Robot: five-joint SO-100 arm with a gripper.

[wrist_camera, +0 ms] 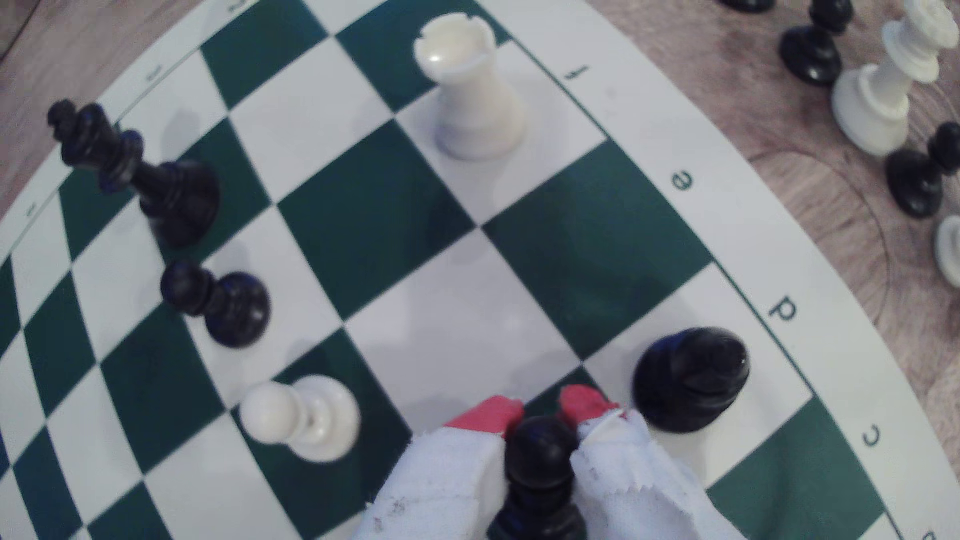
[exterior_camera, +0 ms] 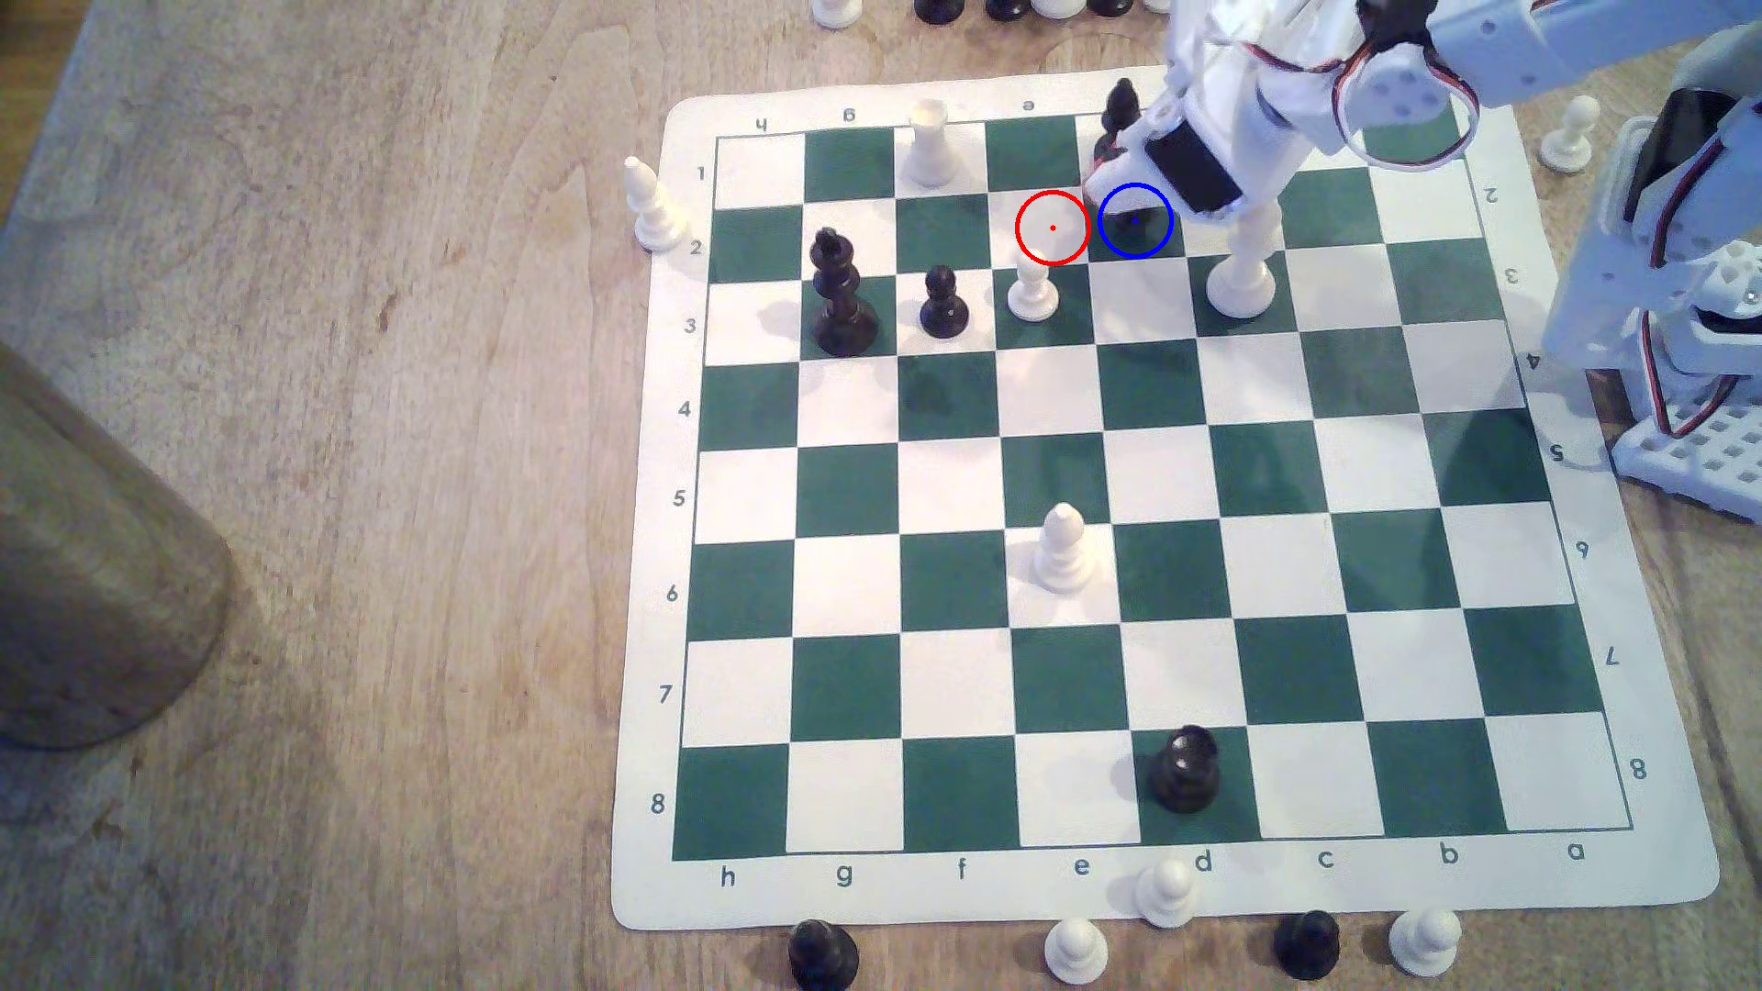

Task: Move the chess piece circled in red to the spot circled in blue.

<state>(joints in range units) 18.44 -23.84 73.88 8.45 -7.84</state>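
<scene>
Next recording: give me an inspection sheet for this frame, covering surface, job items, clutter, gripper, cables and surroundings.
Surface: green and white chess mat on a wooden table.
Job items: black pawn between the gripper fingers; red-circled white square bare; blue-circled green square beside it.
Clutter: black king, white rook, white bishop on the mat; spare pieces off the mat.
Gripper: gripper shut on the pawn, red-tipped fingers cloth-wrapped.
Cables: wires on the arm.
Surroundings: wooden object, exterior view's left.
</scene>
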